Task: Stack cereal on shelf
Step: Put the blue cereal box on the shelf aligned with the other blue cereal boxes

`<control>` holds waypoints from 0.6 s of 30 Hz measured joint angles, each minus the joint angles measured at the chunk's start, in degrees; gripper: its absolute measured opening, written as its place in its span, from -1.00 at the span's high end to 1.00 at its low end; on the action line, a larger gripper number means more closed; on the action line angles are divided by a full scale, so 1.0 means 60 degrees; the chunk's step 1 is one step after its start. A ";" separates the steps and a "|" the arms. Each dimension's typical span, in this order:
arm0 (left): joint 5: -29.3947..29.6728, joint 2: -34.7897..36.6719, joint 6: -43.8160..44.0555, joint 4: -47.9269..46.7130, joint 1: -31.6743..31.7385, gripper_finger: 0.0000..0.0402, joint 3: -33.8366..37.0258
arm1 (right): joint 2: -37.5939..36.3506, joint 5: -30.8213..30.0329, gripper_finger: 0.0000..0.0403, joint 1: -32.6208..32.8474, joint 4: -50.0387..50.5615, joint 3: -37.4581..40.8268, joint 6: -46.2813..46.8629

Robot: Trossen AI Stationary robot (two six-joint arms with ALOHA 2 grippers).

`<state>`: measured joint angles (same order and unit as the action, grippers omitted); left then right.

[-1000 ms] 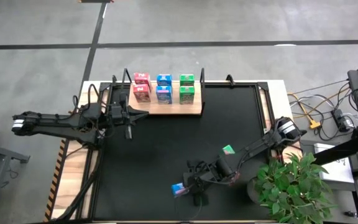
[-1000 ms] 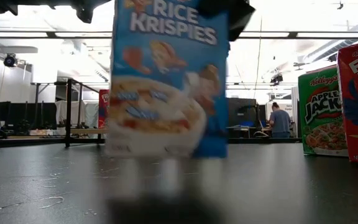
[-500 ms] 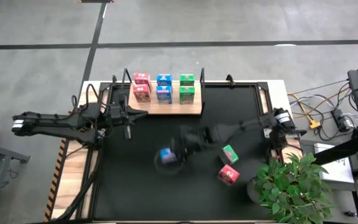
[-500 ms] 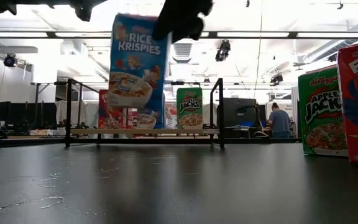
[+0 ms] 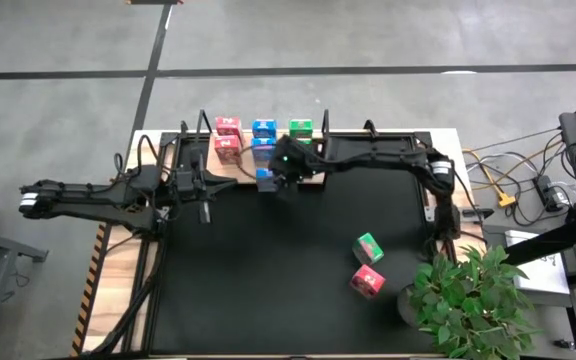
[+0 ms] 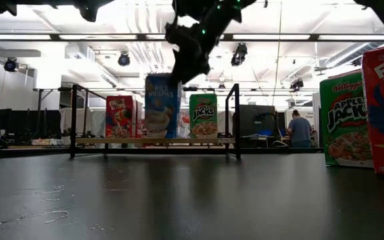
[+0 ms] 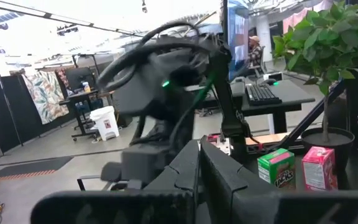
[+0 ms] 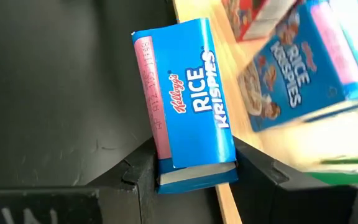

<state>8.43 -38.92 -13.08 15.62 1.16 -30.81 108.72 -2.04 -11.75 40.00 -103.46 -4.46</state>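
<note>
blue cereal box (image 8: pixel 191 99) | clamped between right pincer (image 5: pixel 268 180) fingers; at shelf (image 5: pixel 313 176) front edge | left pincer (image 5: pixel 206 193) closed, idle

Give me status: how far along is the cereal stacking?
Done: six boxes on the shelf, in pink, blue and green pairs. In hand: the right gripper holds the third blue box at the shelf's front edge. Left: a green box and a pink box on the mat. The left gripper waits, shut, beside the shelf.

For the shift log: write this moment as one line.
right claw: shut on blue box | position: at shelf front edge | left claw: shut, waiting
</note>
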 joint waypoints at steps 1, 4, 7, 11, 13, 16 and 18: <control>0.0000 0.0004 -0.0042 0.0006 0.0001 1.00 0.0000 | 0.0026 0.0148 0.25 -0.0131 0.0036 0.0000 -0.0006; 0.0000 0.0064 -0.0220 0.0017 -0.0002 1.00 0.0000 | 0.0038 0.0346 0.25 -0.0367 0.0022 0.0004 -0.0015; 0.0000 0.0118 -0.0342 0.0022 0.0001 1.00 0.0000 | 0.0038 0.0350 0.25 -0.0440 -0.0001 -0.0036 -0.0140; 0.0001 0.0206 -0.0528 0.0057 0.0001 1.00 0.0000 | 0.0038 0.0347 0.25 -0.0486 -0.0059 -0.0041 -0.0448; 0.0001 0.0240 -0.0536 0.0073 0.0001 1.00 0.0000 | 0.0096 0.0344 0.25 -0.0515 -0.0218 -0.0023 -0.0602; 0.0004 0.0262 -0.0536 0.0127 0.0001 1.00 0.0000 | 0.0246 0.0346 0.25 -0.0593 -0.0410 -0.0022 -0.0768; 0.0003 0.0265 -0.0536 0.0117 0.0001 1.00 0.0000 | 0.0364 0.0342 0.25 -0.0645 -0.0564 -0.0022 -0.0875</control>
<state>8.44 -37.32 -16.29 16.32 1.17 -30.81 110.90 0.01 -15.63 36.61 -103.59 -9.71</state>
